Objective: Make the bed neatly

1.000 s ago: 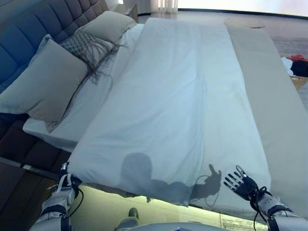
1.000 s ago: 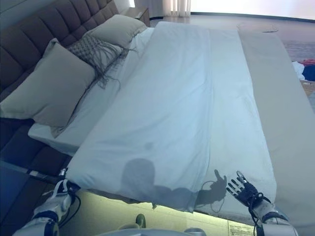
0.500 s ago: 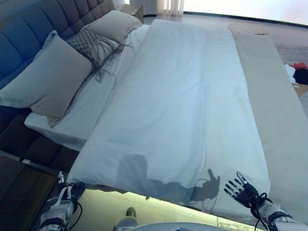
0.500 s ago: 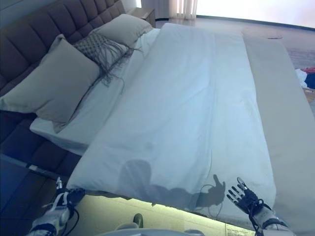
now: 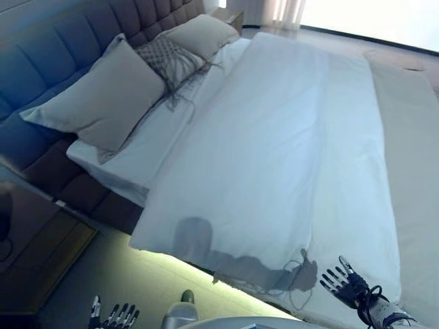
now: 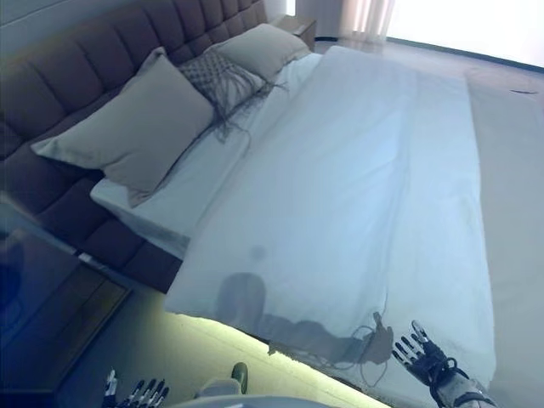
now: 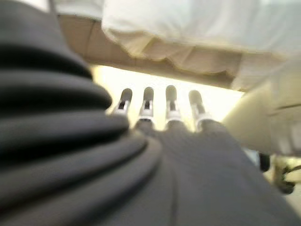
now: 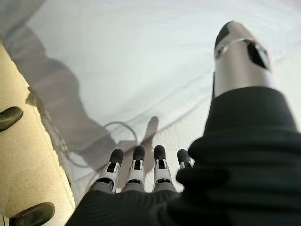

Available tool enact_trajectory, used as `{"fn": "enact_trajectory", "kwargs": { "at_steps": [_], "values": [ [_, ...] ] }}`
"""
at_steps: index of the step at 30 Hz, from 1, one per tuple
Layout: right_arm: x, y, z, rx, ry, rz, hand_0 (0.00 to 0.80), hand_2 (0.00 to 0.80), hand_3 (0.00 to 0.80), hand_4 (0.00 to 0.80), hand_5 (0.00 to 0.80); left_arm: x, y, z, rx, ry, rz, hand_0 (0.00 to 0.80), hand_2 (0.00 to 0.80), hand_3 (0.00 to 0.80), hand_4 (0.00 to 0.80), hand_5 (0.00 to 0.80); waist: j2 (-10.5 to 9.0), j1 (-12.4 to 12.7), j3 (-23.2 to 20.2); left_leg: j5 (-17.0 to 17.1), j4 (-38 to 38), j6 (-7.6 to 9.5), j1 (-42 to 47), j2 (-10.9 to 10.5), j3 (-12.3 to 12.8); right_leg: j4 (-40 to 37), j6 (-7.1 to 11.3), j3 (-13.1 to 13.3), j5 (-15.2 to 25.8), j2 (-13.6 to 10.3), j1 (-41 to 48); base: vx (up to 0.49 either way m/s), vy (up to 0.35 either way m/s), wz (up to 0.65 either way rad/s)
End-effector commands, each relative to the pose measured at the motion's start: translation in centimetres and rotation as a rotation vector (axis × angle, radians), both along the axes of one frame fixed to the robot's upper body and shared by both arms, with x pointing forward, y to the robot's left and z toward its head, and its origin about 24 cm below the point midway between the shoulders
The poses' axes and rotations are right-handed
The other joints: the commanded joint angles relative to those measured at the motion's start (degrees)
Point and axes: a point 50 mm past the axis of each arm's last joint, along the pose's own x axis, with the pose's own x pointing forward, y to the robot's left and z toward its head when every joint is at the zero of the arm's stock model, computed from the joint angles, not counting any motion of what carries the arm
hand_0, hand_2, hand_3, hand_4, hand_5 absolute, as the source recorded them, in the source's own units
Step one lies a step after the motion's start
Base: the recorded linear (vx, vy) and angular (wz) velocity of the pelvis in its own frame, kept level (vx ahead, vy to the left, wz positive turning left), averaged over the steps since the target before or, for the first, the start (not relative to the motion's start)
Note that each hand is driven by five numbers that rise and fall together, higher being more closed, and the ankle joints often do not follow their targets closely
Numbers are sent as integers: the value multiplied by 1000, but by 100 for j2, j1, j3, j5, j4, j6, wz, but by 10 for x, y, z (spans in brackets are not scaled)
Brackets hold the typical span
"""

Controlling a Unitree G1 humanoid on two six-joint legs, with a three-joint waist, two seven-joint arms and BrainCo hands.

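A white duvet (image 5: 288, 151) lies spread flat over the bed, its near edge (image 7: 188, 33) hanging a little over the side. Pillows sit at the head: a large grey one (image 5: 103, 96), a fringed patterned one (image 5: 168, 58) and a third (image 5: 202, 34) behind it. My right hand (image 5: 346, 284) hovers open, fingers spread, just above the duvet's near right corner; it also shows in the right wrist view (image 8: 141, 174). My left hand (image 5: 113, 317) is open and empty, low beside the bed, below the duvet's edge.
A dark padded headboard (image 5: 62, 48) runs along the left. A wooden bedside table (image 5: 34, 253) stands at the lower left. A beige strip of bedding (image 5: 415, 137) runs along the bed's right side. Light glows along the bed base (image 5: 171, 274).
The whole picture has shifted, so the camera moved. My left hand, up at the duvet's near left corner before, has dropped clear of it. My right hand stays open over the right corner.
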Motion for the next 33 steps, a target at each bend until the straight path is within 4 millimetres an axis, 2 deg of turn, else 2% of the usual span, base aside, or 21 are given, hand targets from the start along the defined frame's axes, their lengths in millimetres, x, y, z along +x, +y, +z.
{"fn": "enact_trajectory", "kwargs": {
  "at_steps": [1, 3, 4, 10, 15, 20, 25, 28, 33],
  "values": [
    [25, 0, 10, 18, -100, -30, 0, 0, 0, 0, 0, 45, -6, 15, -43, -295, -118, 0, 0, 0, 0, 0, 173, 148, 232, -852, 512, 44, 396, 174, 150, 179, 351, 87, 570, -403, -572, 3, 2, 13],
    [26, 4, 7, 17, -101, -14, 0, 0, 0, 0, 0, 64, -10, 24, -46, -444, -154, 0, 0, 0, 0, 0, 180, 125, 235, -856, 499, 45, 426, 180, 161, 180, 350, 105, 572, -407, -564, 14, 2, 8],
    [26, 7, 6, 16, -97, -3, 0, 0, 0, 0, 0, 81, -15, 32, -52, -551, -173, 0, 0, 0, 0, 0, 176, 97, 227, -864, 498, 43, 440, 185, 170, 185, 348, 125, 569, -409, -570, 21, 3, 4],
    [26, 14, 2, 16, -69, 22, 0, 0, 0, 0, 0, 143, -39, 65, -47, -877, -359, 0, 0, 0, 0, 0, 142, -68, 210, -902, 516, 19, 526, 231, 261, 221, 346, 278, 560, -404, -596, 32, 4, -1],
    [20, 15, 0, 12, -32, 51, 0, 0, 0, 0, 0, 185, -46, 97, -29, -1025, -421, 0, 0, 0, 0, 0, 125, -299, 181, -955, 575, 7, 603, 267, 416, 244, 375, 448, 559, -398, -630, 80, 29, -17],
    [17, 18, -3, -7, -10, 85, 0, 0, 0, 0, 0, 219, -49, 123, 13, -1113, -354, 0, 0, 0, 0, 0, 89, -531, 299, -1074, 922, 24, 449, 290, 561, 412, 386, 699, 506, -375, -836, 44, 34, -26],
    [55, 28, 7, -30, -99, 136, 0, 0, 0, 0, 0, 267, -41, 171, 98, -1255, -250, 0, 0, 0, 0, 0, -70, -702, 1071, -1149, 1751, 21, -542, 459, 523, 816, 318, 952, 562, -301, -1634, -280, -15, -16],
    [72, 34, 14, -35, -137, 166, 0, 0, 0, 0, 0, 281, -35, 189, 143, -1288, -209, 0, 0, 0, 0, 0, -209, -809, 1420, -1260, 2342, 5, -1155, 600, 466, 1046, 270, 1086, 626, -216, -2111, -187, 0, -5],
    [102, 30, 36, -61, -225, 203, 0, 0, 0, 0, 0, 301, -20, 225, 218, -1336, -98, 0, 0, 0, 0, 0, -459, -929, 1868, -1433, 3185, -1, -2171, 764, 294, 1647, 242, 1169, 656, -166, -3118, -193, 38, -18]
  ]
}}
